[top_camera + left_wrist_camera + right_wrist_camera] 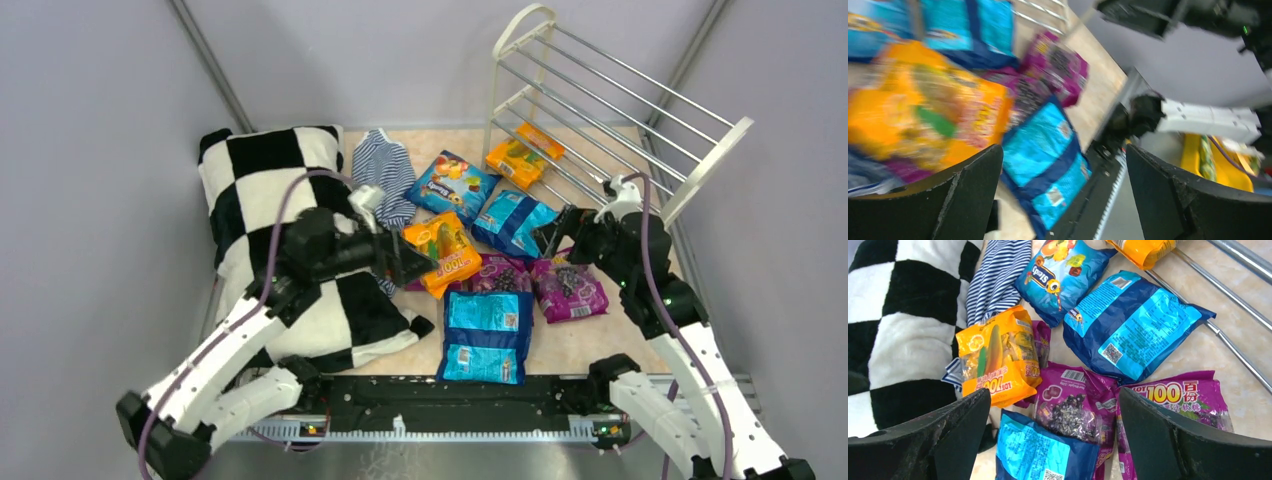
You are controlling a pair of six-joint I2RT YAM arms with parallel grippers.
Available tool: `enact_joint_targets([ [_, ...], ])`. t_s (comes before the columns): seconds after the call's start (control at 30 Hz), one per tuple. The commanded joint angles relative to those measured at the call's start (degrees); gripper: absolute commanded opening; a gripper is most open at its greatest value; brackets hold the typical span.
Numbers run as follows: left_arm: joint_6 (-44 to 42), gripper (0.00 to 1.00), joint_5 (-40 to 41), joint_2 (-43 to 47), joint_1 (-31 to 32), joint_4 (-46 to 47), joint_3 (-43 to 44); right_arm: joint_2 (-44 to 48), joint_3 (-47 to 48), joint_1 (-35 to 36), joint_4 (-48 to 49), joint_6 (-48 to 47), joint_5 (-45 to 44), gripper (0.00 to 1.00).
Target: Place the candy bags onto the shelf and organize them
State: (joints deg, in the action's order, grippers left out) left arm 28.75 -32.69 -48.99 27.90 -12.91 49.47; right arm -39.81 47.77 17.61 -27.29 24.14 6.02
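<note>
1. Now, far left: hovering with the left gripper (pixel 415 265), jaws spread wide and holding nothing, right at the near-left edge of the orange bag (pixel 445 250). Lying flat, that one, long axis pointing roughly away from the arm bases.
2. On to the middle: a loose, overlapping heap of candy bags, with the teal bag (pixel 487 337) nearest the bases and the purple bags (pixel 568 288) just behind it.
3. Further right: poised with the right gripper (pixel 548 238), jaws likewise wide apart and empty, just beside the dark blue bag (pixel 513 222). Long axis there slanting back toward the rack.
4. Far right and rear: the shelf (pixel 610 110), with one more orange pouch (pixel 518 160) seemingly down at its lowest rods. Looks like a right-arm job, being clearly nearer: to the rear of those jaws.
</note>
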Motion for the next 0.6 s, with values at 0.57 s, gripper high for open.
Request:
enact_joint_targets([
  [0.57,13.8,0.99,23.7,-16.1,31.1,5.7,-12.8,-10.8,-11.0,1.5,-0.6,4.2,21.9,0.99],
])
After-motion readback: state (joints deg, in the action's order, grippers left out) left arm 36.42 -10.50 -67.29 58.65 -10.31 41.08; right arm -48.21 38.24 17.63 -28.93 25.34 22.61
